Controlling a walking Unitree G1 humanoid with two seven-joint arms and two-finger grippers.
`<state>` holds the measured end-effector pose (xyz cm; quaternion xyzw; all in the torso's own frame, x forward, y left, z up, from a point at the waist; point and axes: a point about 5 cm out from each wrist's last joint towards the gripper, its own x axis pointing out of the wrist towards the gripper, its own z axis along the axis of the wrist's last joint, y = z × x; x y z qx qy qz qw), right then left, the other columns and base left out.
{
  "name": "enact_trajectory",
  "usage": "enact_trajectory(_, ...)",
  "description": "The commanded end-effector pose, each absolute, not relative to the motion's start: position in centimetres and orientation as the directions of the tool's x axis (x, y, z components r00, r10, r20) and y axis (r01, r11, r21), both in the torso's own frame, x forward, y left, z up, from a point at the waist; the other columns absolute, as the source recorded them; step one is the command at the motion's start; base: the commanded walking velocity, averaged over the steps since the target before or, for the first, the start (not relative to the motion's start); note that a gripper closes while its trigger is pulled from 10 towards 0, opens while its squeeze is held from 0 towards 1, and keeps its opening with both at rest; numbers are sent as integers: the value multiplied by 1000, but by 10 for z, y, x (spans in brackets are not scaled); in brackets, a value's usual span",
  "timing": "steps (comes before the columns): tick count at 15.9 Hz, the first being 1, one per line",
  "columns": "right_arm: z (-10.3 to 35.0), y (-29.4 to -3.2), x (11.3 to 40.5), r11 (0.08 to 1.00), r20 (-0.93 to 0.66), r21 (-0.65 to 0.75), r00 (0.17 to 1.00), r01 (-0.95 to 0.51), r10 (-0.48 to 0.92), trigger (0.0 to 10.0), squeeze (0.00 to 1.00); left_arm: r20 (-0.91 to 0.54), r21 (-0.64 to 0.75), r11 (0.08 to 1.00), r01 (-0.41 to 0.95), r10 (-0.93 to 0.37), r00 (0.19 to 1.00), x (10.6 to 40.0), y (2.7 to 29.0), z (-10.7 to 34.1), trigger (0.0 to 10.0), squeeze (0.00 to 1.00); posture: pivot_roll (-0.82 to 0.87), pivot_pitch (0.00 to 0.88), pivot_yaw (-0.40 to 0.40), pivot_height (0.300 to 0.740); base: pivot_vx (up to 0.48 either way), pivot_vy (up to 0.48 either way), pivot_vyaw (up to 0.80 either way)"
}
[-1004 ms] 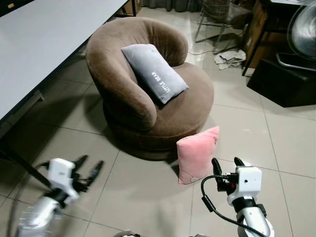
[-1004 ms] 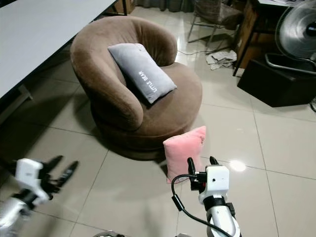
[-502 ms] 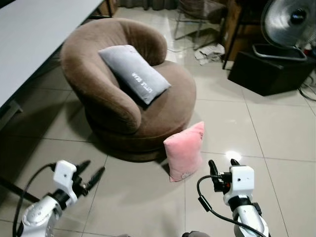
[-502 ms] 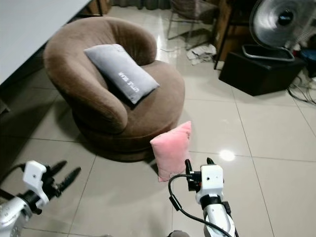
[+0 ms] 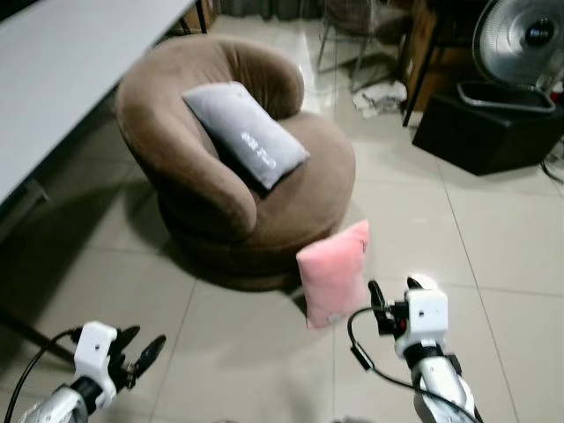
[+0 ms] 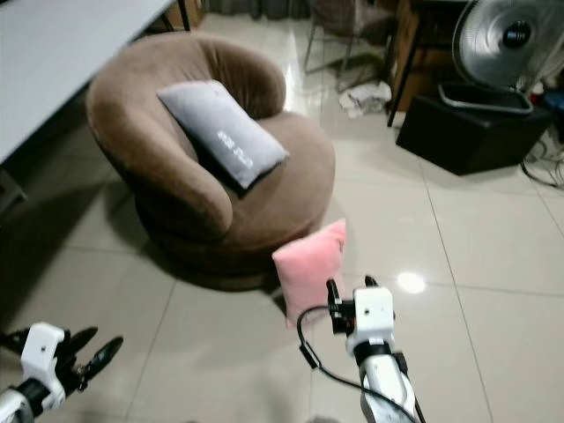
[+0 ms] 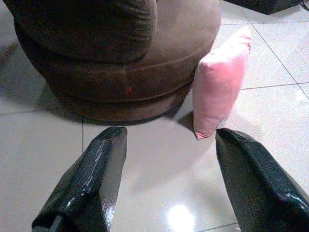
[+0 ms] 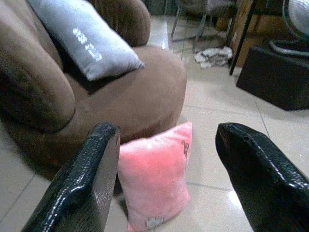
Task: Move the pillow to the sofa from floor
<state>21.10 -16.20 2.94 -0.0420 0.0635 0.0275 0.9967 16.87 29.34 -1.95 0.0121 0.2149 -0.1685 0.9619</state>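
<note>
Pink pillow [image 5: 334, 273] upright against brown sofa [image 5: 220, 189] holding grey pillow [image 5: 245, 132]; both grippers spread.

a home (brown sofa [image 5: 238, 167], floor fan [image 5: 520, 40], tiles).

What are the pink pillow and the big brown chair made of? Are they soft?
The pink pillow looks like plush, fuzzy fabric: its surface is matte and its sides bulge as if stuffed. The brown sofa chair seems covered in a velvety, suede-like cloth, matte with soft rounded arms. Both probably feel soft. The floor is shiny hard tile, showing grout lines and glare.
</note>
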Motion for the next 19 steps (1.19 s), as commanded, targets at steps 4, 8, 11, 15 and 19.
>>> enact_trajectory(4,25,-163,211,994,-153,-84,987,-64,50,10000,0,-434,-29,931,363,-339,835,161,300,-19,10000,0,-7,49,64,735,480,0,0)
enact_trajectory(8,23,-160,211,994,-156,-81,986,-74,60,10000,0,-388,-10,892,452,-420,821,180,285,-13,10000,0,-5,51,72,735,480,0,0)
enact_trajectory(11,24,-158,212,993,-145,-81,987,-86,74,10000,0,-396,-7,882,472,-436,808,179,283,-14,10000,0,-6,52,79,735,480,0,0)
enact_trajectory(15,24,-154,213,992,-139,-83,986,-99,87,10000,0,-403,5,856,516,-471,785,181,280,-13,10000,0,-5,55,83,735,480,0,0)
enact_trajectory(19,20,-154,212,993,-159,-63,984,-97,86,10000,0,-411,16,868,496,-446,795,183,282,-12,10000,0,-3,61,83,705,0,0,0)
